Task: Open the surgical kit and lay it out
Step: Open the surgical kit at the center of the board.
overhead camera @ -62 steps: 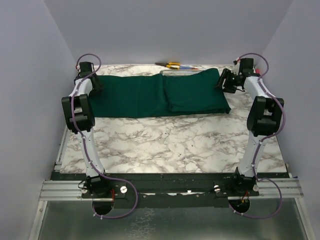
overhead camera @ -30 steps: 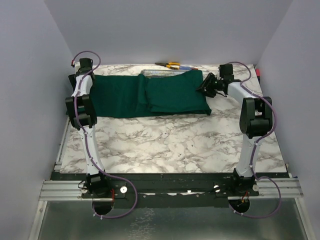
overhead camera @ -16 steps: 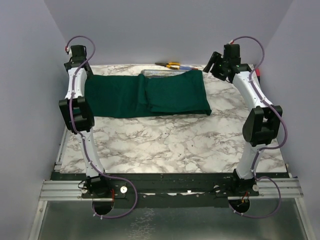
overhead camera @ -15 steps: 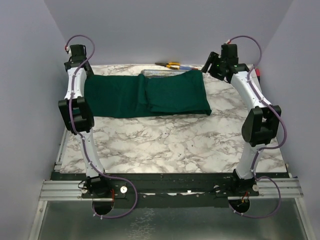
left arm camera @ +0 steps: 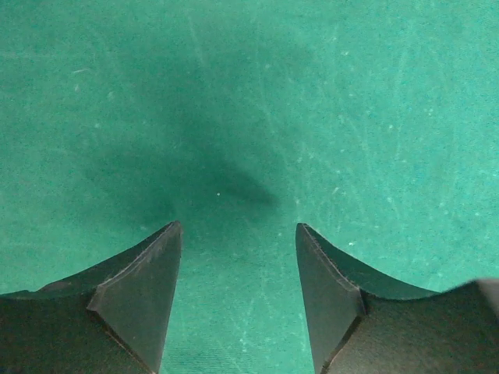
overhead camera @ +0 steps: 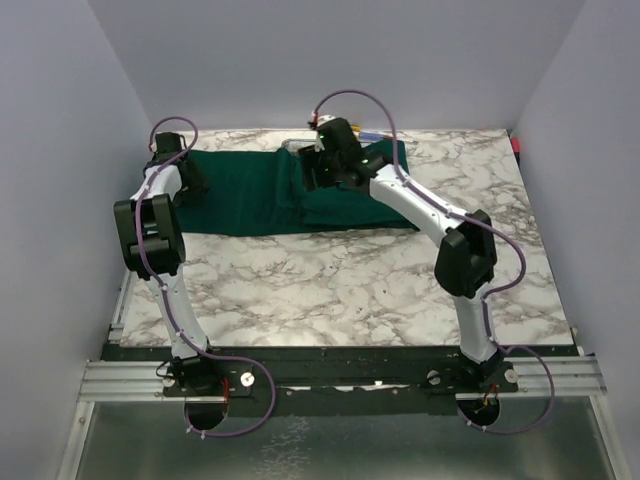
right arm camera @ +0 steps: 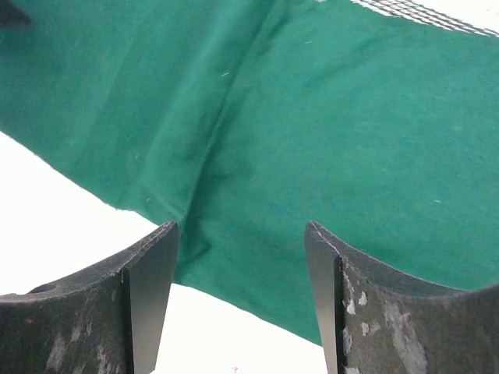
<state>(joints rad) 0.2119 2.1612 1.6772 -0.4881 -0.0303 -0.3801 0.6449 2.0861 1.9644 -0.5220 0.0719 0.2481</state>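
Up close, the left gripper (left arm camera: pixel 238 230) hangs w/ jaws apart and nothing between them, pointing down at a flat stretch of green cloth (left arm camera: pixel 257 93), its shadow falling just ahead of the tips. The right gripper (right arm camera: pixel 242 226) is likewise open and empty, poised over a fold line (right arm camera: pixel 226 117) where one layer of cloth overlaps another, close to the cloth's near edge and the pale table (right arm camera: pixel 62 218) beyond it. At the top of the right wrist view a strip of wire mesh tray (right arm camera: pixel 425 14) peeks out from under the cloth. From overhead, the cloth lies across the far part of the marble table: the left part spread flat, the right part folded over the tray, both arms reaching onto it. The step looks like unfolding the next layer, so the kit is probably only partly opened. To do it well: drop the right fingers low, pinch only the top layer at the overlap, not the layers beneath, then lift and draw it off sideways w/o dragging the tray. The left gripper could press the flat part to keep it from sliding.
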